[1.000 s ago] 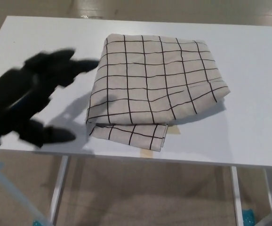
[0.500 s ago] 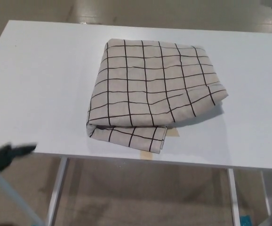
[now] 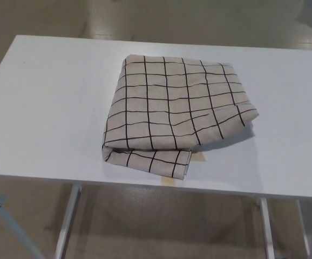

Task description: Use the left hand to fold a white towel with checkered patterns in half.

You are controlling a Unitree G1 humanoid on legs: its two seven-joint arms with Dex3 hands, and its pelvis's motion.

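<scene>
A white towel with a black checkered grid (image 3: 172, 110) lies folded over on the white table (image 3: 48, 108), a little right of the middle. Its top layer covers most of the lower one, and a strip of the lower layer sticks out at the near edge (image 3: 150, 161). Neither of my hands shows in the head view.
A small tan tape mark (image 3: 199, 157) peeks out by the towel's near right side, and another sits at the table's front edge (image 3: 168, 182). The table's metal legs (image 3: 67, 221) show below, over a beige floor.
My left hand, beside the towel's left edge a second ago, dropped past the table's front left corner and has left the picture. The view has shifted slightly; the towel lies as before.
</scene>
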